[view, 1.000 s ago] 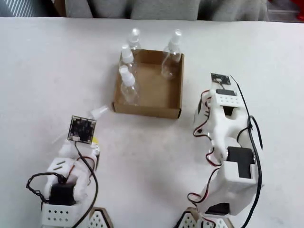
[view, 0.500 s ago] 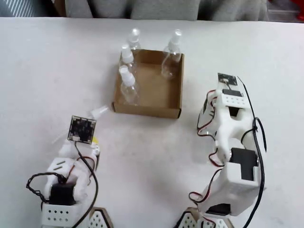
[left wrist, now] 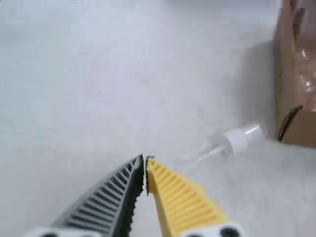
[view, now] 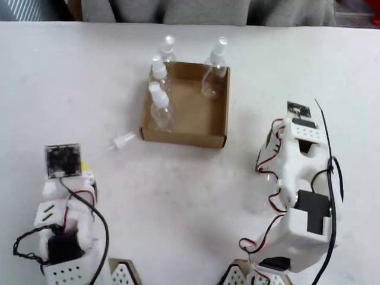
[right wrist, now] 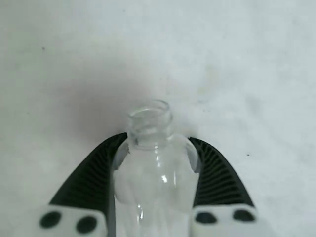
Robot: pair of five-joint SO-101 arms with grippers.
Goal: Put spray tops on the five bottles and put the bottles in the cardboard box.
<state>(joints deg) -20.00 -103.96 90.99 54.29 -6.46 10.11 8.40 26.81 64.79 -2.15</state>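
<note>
Bottling station: status as observed.

High view: an open brown cardboard box (view: pixel 184 138) sits mid-table on the white table (view: pixel 71 71). Four clear plastic bottles with white spray tops (view: pixel 160 110) stand upright at its left and far sides; whether the farthest is inside or behind cannot be told. A loose white spray top (view: pixel 123 141) lies just left of the box's near-left corner. The left arm (view: pixel 62 208) sits near left, the right arm (view: pixel 300 178) near right. Left wrist view: the left gripper (left wrist: pixel 144 170) has its grey and yellow jaws closed tip to tip, holding nothing; the spray top lies beyond it, near the box corner. Right wrist view: the right gripper (right wrist: pixel 158 143) is clamped on a clear uncapped plastic bottle (right wrist: pixel 157 182), its neck open.
</note>
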